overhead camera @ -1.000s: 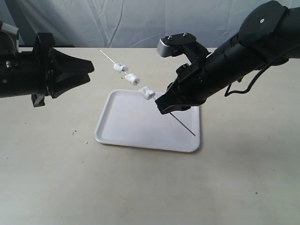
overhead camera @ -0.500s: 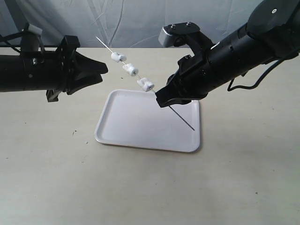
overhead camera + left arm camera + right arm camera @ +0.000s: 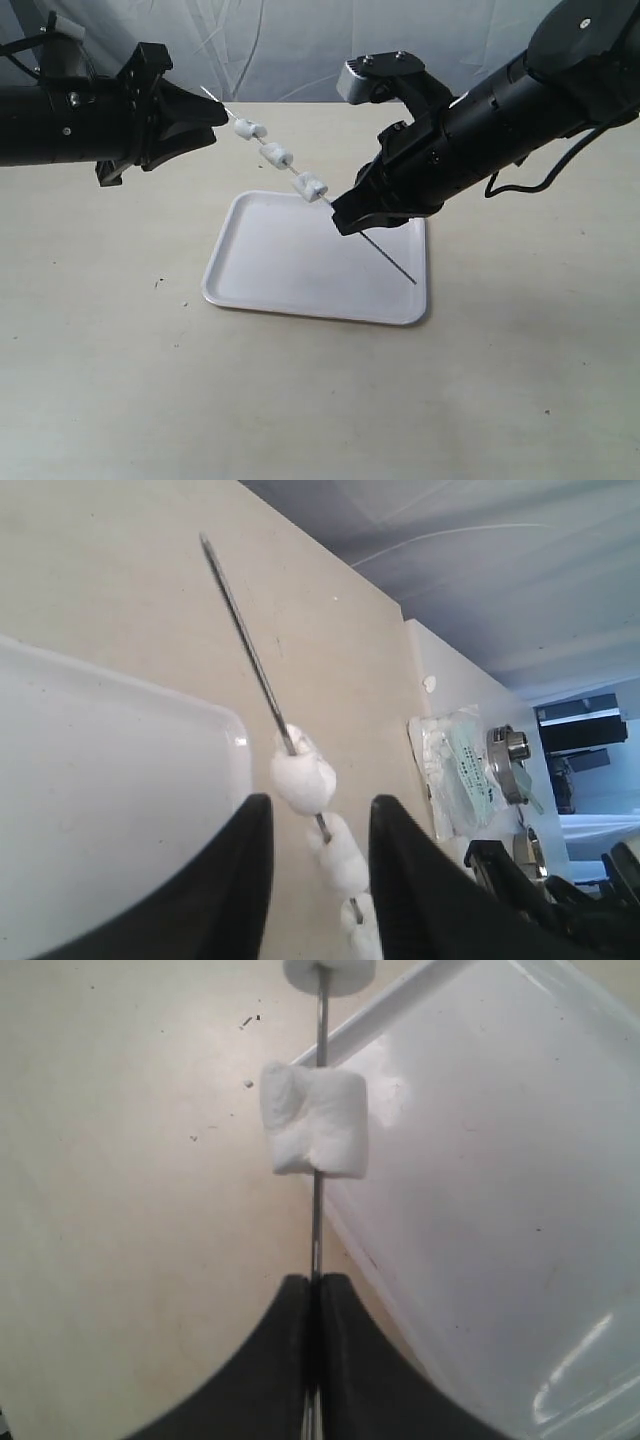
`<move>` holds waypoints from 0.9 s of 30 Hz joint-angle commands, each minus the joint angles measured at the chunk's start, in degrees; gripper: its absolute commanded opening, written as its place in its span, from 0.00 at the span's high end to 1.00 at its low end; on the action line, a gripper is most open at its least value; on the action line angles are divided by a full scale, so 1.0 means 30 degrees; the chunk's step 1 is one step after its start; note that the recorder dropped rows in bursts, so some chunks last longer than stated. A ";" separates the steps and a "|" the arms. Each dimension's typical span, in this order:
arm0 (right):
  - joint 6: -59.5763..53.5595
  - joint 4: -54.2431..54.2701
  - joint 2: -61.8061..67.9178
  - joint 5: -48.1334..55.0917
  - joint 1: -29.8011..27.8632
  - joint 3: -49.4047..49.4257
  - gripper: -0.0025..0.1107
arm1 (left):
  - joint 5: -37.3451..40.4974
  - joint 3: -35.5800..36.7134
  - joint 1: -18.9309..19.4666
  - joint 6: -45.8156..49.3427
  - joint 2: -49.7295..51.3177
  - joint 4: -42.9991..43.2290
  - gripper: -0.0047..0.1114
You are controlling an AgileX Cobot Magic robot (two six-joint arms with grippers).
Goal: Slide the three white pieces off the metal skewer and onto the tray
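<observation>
Silvery metal skewer [image 3: 392,264] slants above the tray [image 3: 260,285], pinched below the pieces by the closed right end effector [image 3: 345,215]. This grip holds the rod steady and leaves its upper end free. The three white pieces [image 3: 274,155] are strung along that raised upper stretch. The left end effector [image 3: 215,112] has its jaws apart, just short of the topmost piece, likely placed to pinch pieces and draw them off the free end.

Wide beige table [image 3: 300,400], matte, marked with a few tiny dark specks [image 3: 157,284]. Bears a white rectangular tray [image 3: 280,270] with rounded corners and a low raised rim, lying flat near the middle, glossy inside
</observation>
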 commanded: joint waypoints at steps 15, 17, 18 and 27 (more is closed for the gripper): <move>-0.0315 0.1971 -0.0173 -0.0499 0.1072 -0.0091 0.98 | -0.0673 -0.0133 -0.0060 -0.0096 0.0033 -0.0177 0.68; -0.0315 0.2042 -0.0173 -0.0591 0.1072 -0.0091 0.98 | -0.0801 -0.0133 -0.0060 -0.0096 0.0033 -0.0177 0.68; -0.0315 0.2042 -0.0173 -0.0591 0.1072 -0.0091 0.98 | -0.0801 -0.0133 -0.0060 -0.0096 0.0033 -0.0177 0.68; -0.0315 0.2042 -0.0173 -0.0456 0.1072 -0.0091 0.98 | -0.0802 -0.0133 -0.0060 -0.0075 0.0033 -0.0177 0.84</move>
